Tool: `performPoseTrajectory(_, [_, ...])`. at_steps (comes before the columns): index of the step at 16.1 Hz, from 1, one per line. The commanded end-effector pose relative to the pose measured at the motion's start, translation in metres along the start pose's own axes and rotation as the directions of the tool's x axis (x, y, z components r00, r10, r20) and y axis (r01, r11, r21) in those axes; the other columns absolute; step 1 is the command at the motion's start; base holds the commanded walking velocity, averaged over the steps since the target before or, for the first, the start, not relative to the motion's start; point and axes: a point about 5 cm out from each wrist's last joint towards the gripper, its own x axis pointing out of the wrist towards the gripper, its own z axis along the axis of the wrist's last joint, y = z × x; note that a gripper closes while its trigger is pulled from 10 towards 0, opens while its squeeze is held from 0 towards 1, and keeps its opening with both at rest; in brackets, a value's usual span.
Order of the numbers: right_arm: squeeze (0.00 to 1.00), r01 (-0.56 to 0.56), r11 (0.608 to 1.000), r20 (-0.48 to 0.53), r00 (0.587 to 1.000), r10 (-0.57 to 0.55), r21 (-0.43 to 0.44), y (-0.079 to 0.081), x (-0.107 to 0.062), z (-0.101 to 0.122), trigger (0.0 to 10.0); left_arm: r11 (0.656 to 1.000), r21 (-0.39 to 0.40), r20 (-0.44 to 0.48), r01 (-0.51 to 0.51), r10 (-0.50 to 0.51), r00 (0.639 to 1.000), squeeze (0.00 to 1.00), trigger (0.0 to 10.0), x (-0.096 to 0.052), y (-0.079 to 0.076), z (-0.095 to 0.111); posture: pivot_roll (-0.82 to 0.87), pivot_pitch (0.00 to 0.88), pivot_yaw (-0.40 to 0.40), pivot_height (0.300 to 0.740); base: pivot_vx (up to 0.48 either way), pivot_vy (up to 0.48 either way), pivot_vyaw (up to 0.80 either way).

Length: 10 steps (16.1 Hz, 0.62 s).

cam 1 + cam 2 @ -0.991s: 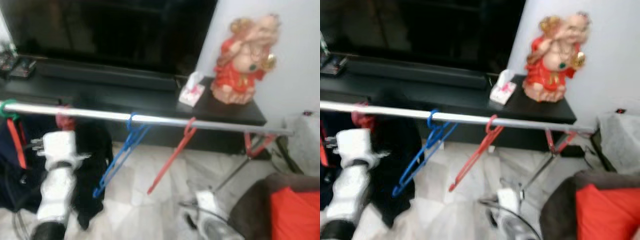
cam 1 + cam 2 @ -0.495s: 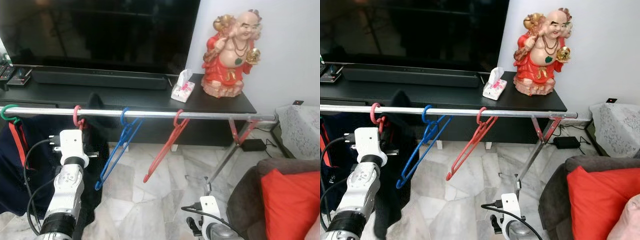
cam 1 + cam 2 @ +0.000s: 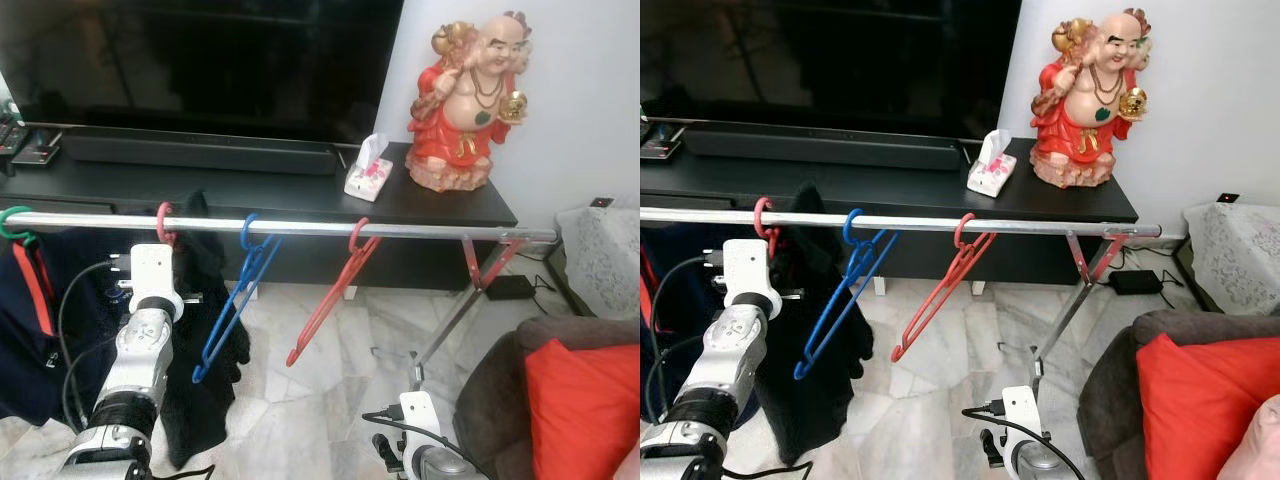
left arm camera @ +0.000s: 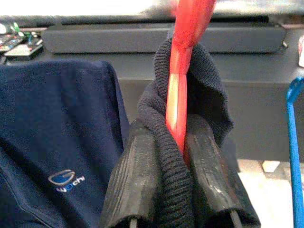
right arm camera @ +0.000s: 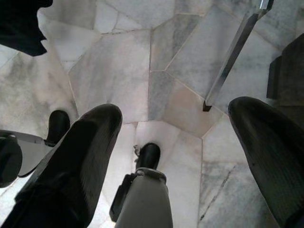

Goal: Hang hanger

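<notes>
A red hanger (image 3: 163,221) carrying a black knit garment (image 3: 203,398) has its hook over the silver rail (image 3: 420,232). My left gripper (image 4: 173,128) is shut on that hanger's neck just below the rail, with the garment's collar bunched between the fingers (image 4: 137,171). My left arm (image 3: 145,330) reaches up to it from below. An empty blue hanger (image 3: 236,310) and an empty red hanger (image 3: 330,300) hang further right on the rail. My right gripper (image 5: 175,111) hangs low, open, pointing at the marble floor.
A navy shirt (image 3: 30,320) on a green hanger (image 3: 12,222) hangs at the rail's left end. Behind stand a black TV console (image 3: 300,195), a soundbar, a tissue box (image 3: 365,172) and a red statue (image 3: 465,100). A rack leg (image 3: 450,315) and a sofa with a red cushion (image 3: 580,410) are on the right.
The blurred view has settled. My left arm has moved level with the red hanger, whose hook now sits a little further right on the rail. The right arm stays low.
</notes>
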Motion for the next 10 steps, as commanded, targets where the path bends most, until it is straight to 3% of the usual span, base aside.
performPoseTrajectory(1, [0.00, 0.012, 1.000, -0.003, 1.000, -0.012, -0.005, -0.005, 0.000, 0.000, 10.0, 1.000, 0.009, 0.013, 0.009, -0.010, 1.000, 0.00, 10.0, 0.006, -0.006, 0.010, 0.05, 0.000, -0.116, 0.740, 0.000, 0.000, 0.00])
performPoseTrajectory(5, [0.00, 0.011, 1.000, -0.005, 1.000, -0.011, -0.006, -0.005, -0.001, 0.000, 10.0, 0.998, 0.050, -0.068, 0.045, -0.041, 0.997, 0.00, 10.0, 0.004, -0.018, -0.005, 0.06, 0.000, -0.116, 0.740, 0.000, 0.000, 0.00])
performPoseTrajectory(10, [0.00, 0.009, 1.000, -0.006, 1.000, -0.009, -0.007, -0.005, 0.000, 0.000, 10.0, 0.996, 0.081, -0.184, 0.036, -0.021, 0.983, 0.00, 10.0, -0.005, -0.019, -0.028, 0.06, 0.000, -0.116, 0.740, 0.000, 0.000, 0.00])
